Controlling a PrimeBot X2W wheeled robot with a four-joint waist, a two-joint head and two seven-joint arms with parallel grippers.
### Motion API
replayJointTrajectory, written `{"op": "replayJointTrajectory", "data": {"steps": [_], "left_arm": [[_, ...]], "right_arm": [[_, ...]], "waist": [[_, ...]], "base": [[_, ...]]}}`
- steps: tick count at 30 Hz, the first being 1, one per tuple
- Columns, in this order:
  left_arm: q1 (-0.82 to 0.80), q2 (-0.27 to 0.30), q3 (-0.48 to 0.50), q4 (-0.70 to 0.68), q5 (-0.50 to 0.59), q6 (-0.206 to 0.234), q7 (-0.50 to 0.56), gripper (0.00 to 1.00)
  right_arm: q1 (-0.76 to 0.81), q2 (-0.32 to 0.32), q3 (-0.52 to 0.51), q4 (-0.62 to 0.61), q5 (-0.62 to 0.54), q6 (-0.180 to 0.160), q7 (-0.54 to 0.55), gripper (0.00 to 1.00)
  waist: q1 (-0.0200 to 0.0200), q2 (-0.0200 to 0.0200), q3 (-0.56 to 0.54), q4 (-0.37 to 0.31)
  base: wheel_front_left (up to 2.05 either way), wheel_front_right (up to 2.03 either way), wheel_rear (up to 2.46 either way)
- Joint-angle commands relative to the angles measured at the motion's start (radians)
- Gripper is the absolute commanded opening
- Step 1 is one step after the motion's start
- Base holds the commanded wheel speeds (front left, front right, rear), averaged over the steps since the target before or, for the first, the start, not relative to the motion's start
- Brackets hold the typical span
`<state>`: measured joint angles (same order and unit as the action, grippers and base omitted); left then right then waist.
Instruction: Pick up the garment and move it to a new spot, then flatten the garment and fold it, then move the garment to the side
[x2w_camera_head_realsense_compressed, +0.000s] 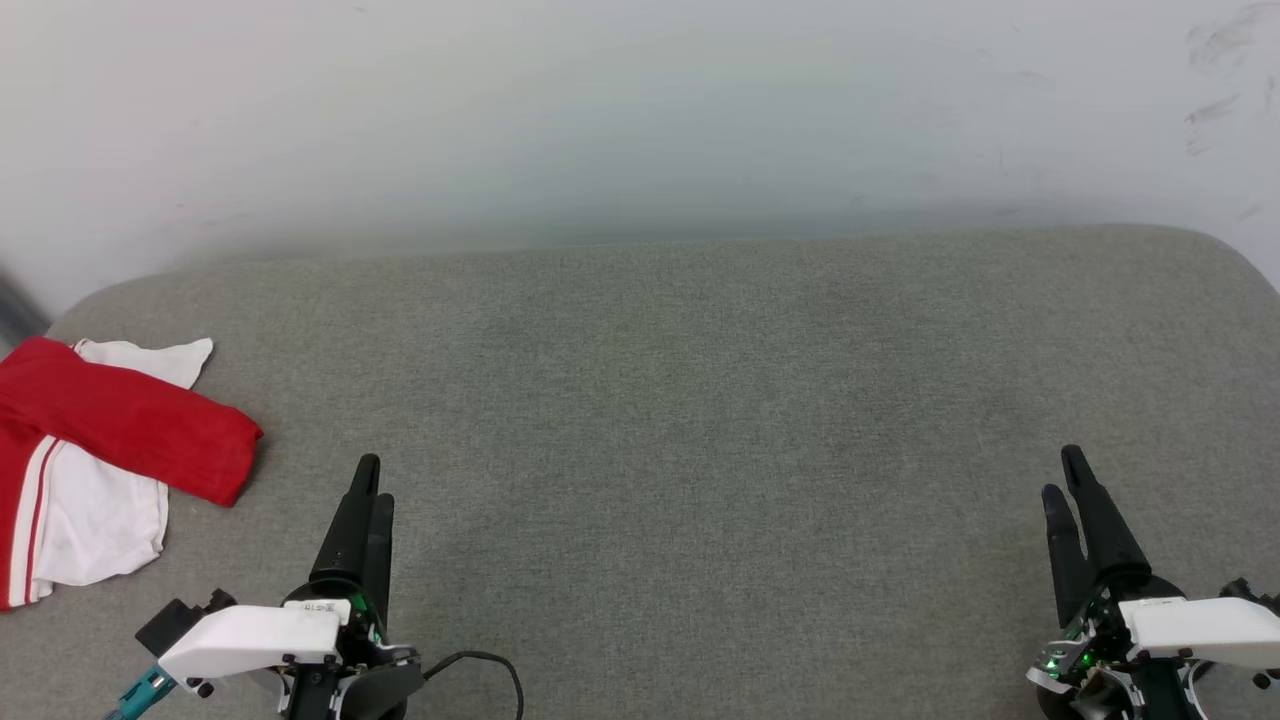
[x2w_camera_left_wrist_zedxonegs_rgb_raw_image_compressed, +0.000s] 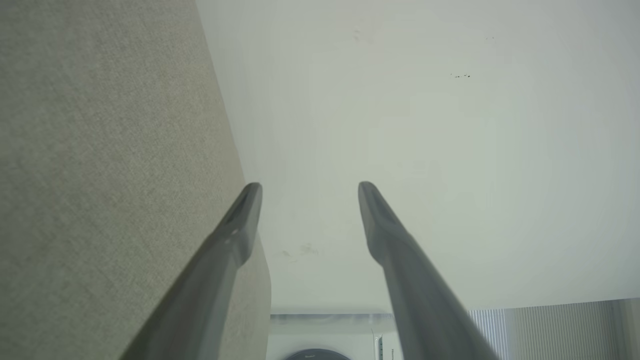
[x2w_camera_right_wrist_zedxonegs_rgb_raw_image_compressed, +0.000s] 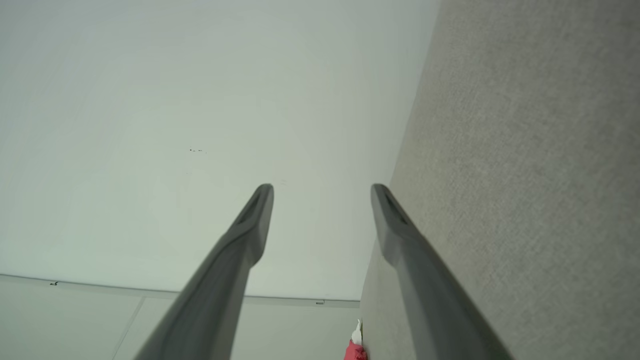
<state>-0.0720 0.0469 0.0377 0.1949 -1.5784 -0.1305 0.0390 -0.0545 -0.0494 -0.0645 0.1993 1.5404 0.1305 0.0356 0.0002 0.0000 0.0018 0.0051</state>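
Observation:
The garment (x2w_camera_head_realsense_compressed: 110, 440), red with white parts and thin striped trim, lies folded in a compact bundle at the far left of the grey padded surface (x2w_camera_head_realsense_compressed: 700, 400). A small red and white bit of the garment (x2w_camera_right_wrist_zedxonegs_rgb_raw_image_compressed: 356, 347) peeks in at the bottom of the right wrist view. My left gripper (x2w_camera_head_realsense_compressed: 372, 480) hovers just right of the garment, apart from it, and its wrist view shows the fingers spread with nothing between them (x2w_camera_left_wrist_zedxonegs_rgb_raw_image_compressed: 309, 189). My right gripper (x2w_camera_head_realsense_compressed: 1063, 472) stands far over at the lower right, also open and empty (x2w_camera_right_wrist_zedxonegs_rgb_raw_image_compressed: 322, 190).
A pale wall (x2w_camera_head_realsense_compressed: 640, 110) rises behind the padded surface, whose back edge curves down at both corners. A black cable (x2w_camera_head_realsense_compressed: 490, 665) loops beside my left wrist. A white appliance with a dark round front (x2w_camera_left_wrist_zedxonegs_rgb_raw_image_compressed: 320, 345) stands in the left wrist view.

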Motion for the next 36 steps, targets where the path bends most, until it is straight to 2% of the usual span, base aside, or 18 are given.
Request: {"op": "replayJointTrajectory", "data": {"steps": [1, 13, 15, 24, 36], "left_arm": [[-0.019, 0.007, -0.009, -0.028, 0.015, 0.000, -0.011, 1.00], [-0.022, 0.022, -0.049, -0.113, 0.245, 0.000, -0.061, 1.00], [-0.023, 0.028, -0.067, -0.130, 0.327, 0.000, -0.073, 1.00], [-0.016, 0.032, -0.095, -0.149, 0.491, 0.000, -0.105, 1.00], [-0.007, 0.044, -0.109, -0.160, 0.730, 0.000, -0.144, 1.00]], "right_arm": [[-0.010, -0.002, 0.003, -0.027, -0.024, 0.000, -0.008, 1.00], [0.002, -0.002, 0.005, -0.089, -0.302, 0.000, -0.058, 1.00], [0.003, -0.002, 0.003, -0.107, -0.393, 0.000, -0.069, 1.00], [0.011, -0.002, 0.024, -0.135, -0.650, 0.000, -0.096, 1.00], [0.028, -0.002, 0.040, -0.175, -0.898, 0.000, -0.082, 1.00]], "waist": [[-0.0002, 0.0000, 0.000, 0.001], [-0.0002, 0.0000, -0.002, 0.004], [-0.0002, 0.0000, -0.003, 0.004], [-0.0002, 0.0000, -0.001, 0.001], [-0.0002, 0.0000, -0.003, 0.003]], "base": [[0.00, 0.00, 0.00], [0.00, 0.00, 0.00], [0.00, 0.00, 0.00], [0.00, 0.00, 0.00], [0.00, 0.00, 0.00]]}}
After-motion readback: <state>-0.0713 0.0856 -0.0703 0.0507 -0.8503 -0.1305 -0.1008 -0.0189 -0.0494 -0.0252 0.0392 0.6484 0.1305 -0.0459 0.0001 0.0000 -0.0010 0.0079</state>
